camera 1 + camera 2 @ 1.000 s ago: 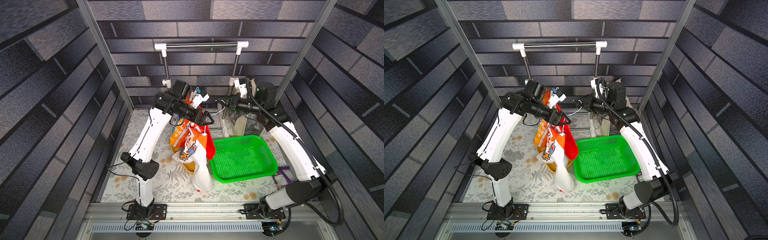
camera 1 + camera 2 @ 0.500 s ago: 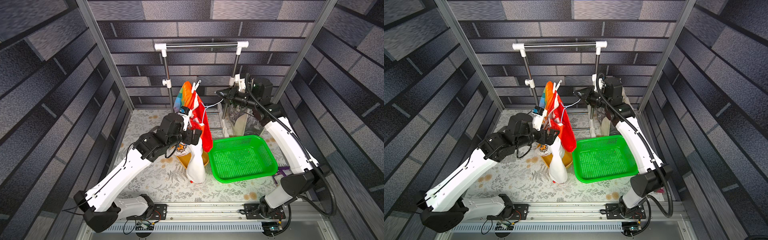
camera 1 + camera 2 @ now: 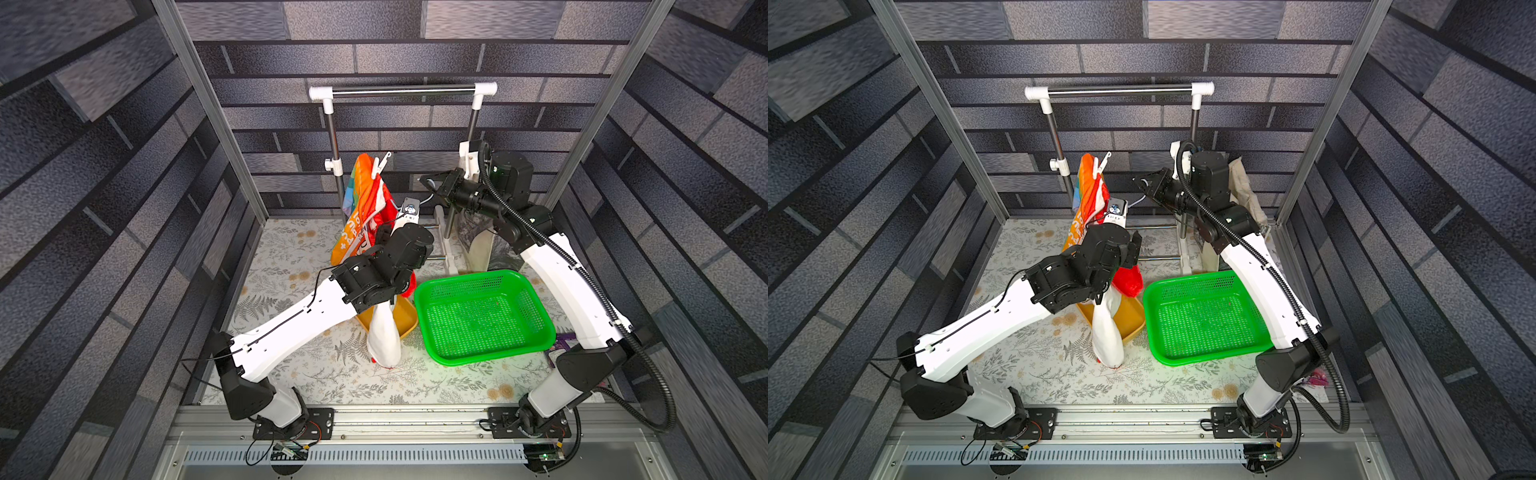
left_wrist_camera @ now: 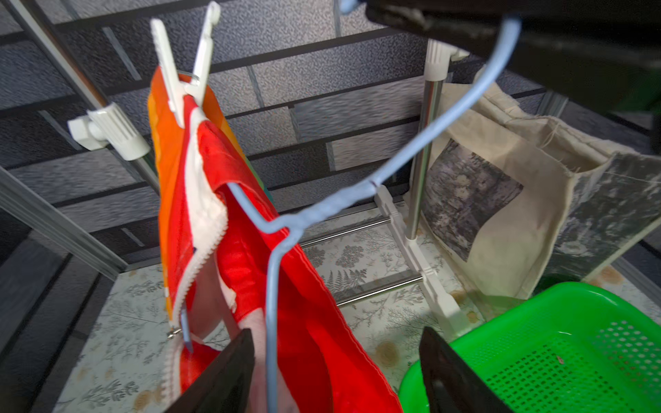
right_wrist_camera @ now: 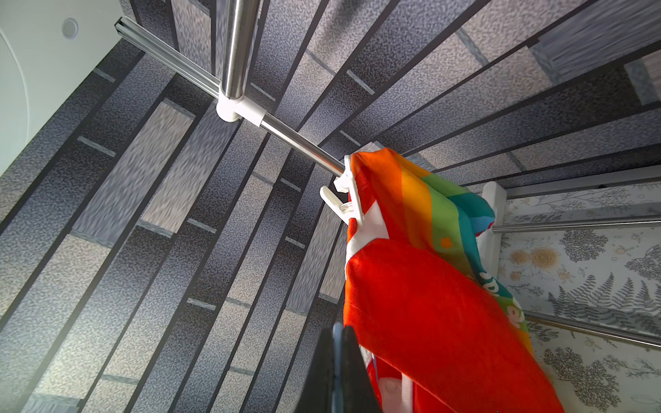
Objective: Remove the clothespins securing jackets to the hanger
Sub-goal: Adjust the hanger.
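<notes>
You have two matching arms: white shell links between black joints. A thin black cable (image 3: 282, 324) runs along the left arm (image 3: 299, 332). A ribbed black hose (image 3: 482, 174) trails down the right arm (image 3: 557, 270). Each sits on a black, screwed base plate (image 3: 322, 417). The left end effector (image 4: 336, 334) has black wedge fingers (image 4: 229, 372).

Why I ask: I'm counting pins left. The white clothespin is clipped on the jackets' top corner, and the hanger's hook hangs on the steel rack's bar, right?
One thing is wrong: the hanger does not hang on the steel rack. The shut right hand holds its hook, as the left wrist view shows. The white clothespin is clipped on the jackets' top corner.
</notes>
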`<state>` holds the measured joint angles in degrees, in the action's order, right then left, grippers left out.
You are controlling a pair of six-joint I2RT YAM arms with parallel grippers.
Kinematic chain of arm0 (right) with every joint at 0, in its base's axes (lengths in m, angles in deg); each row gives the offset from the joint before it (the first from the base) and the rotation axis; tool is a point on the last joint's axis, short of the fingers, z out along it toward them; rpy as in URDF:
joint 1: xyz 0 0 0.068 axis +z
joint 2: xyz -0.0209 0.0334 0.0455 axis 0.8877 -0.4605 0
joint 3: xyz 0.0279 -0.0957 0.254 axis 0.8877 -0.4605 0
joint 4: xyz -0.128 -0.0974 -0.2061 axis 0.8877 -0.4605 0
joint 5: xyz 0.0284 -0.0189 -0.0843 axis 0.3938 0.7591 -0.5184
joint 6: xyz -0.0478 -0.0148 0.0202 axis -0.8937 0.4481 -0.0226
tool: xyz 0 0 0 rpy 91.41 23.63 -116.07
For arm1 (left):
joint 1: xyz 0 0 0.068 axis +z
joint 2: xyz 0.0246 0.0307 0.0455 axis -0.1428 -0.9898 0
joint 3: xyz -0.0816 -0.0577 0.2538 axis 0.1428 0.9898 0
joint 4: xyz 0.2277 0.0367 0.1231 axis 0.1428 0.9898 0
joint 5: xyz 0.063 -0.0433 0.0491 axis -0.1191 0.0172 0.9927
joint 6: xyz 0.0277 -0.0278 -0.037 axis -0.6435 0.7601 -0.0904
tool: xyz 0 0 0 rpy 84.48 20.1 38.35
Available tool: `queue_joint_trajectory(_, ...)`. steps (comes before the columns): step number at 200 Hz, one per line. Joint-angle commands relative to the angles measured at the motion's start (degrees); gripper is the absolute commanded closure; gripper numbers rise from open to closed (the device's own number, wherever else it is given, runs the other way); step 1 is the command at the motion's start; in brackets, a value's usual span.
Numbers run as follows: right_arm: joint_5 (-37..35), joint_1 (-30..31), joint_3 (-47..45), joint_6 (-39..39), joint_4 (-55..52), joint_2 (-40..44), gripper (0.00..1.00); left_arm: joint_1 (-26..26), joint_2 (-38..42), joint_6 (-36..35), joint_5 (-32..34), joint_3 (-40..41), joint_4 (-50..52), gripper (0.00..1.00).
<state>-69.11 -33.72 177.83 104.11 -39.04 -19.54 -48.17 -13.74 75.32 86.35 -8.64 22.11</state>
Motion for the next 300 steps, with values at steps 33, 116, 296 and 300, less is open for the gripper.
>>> queue_joint_trajectory(33,-1.78,-0.03,1.8,0.05,2.54,1.42,1.0,-0.02,-1.95,-4.75,11.69,-2.09,-1.63,0.45)
queue_joint_trajectory(116,1.3,-0.04,5.15,0.33,1.28,0.72,1.0,4.87,0.38,-4.28,3.09,1.92,-3.08,0.69)
queue_joint_trajectory(296,-0.41,-6.93,16.64,-12.05,-9.85,-3.2,0.24,7.01,11.76,-12.9,-10.78,11.83,0.26,1.0)
queue_joint_trajectory(300,0.17,-7.05,19.48,-12.82,-12.57,-4.76,0.22,6.82,12.07,-13.23,-10.66,12.27,0.51,1.0)
